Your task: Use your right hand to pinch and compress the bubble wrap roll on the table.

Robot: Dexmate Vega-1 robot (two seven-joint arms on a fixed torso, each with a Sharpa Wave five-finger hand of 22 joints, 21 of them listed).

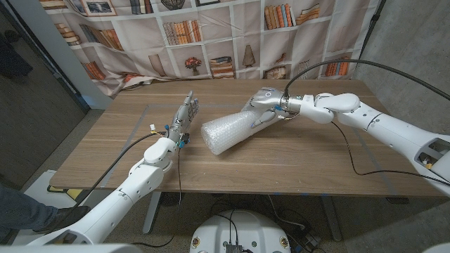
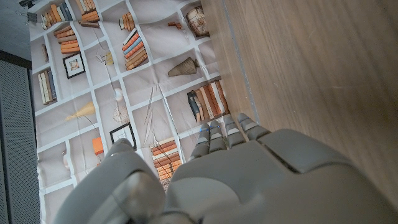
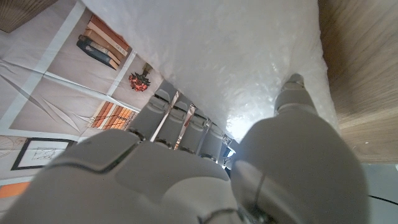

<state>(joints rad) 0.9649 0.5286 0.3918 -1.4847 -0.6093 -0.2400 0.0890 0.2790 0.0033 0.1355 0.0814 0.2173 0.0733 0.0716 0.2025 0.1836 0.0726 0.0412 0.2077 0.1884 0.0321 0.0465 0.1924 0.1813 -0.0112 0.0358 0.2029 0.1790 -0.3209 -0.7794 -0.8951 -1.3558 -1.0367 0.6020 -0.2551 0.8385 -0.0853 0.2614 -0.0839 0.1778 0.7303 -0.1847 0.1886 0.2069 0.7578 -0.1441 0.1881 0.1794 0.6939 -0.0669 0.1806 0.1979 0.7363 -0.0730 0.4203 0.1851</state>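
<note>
1. Closest to me, and the biggest thing here, is the wooden table [image 1: 295,165], its front edge running across below both arms.
2. Behind the table hangs a printed bookshelf backdrop [image 1: 232,35], with pictured books, vases and framed prints; the left wrist view shows it too [image 2: 124,81].
3. Lying on its side near the middle of the table is the bubble wrap roll [image 1: 226,132], angled so one end points toward the front and the other toward the right hand. In the right wrist view its pale, dimpled surface [image 3: 236,56] sits right against the fingers.
4. At the far end of the roll, the right hand [image 1: 265,107] grips it: fingers [image 3: 180,118] wrap over one side and the thumb [image 3: 291,93] presses into the other, pinching the wrap between them. How far the roll is squashed is hard to judge from here.
5. Just left of the roll and apart from it, the left hand [image 1: 184,114] is held above the table with its fingers [image 2: 224,134] straight and close together, holding nothing.
</note>
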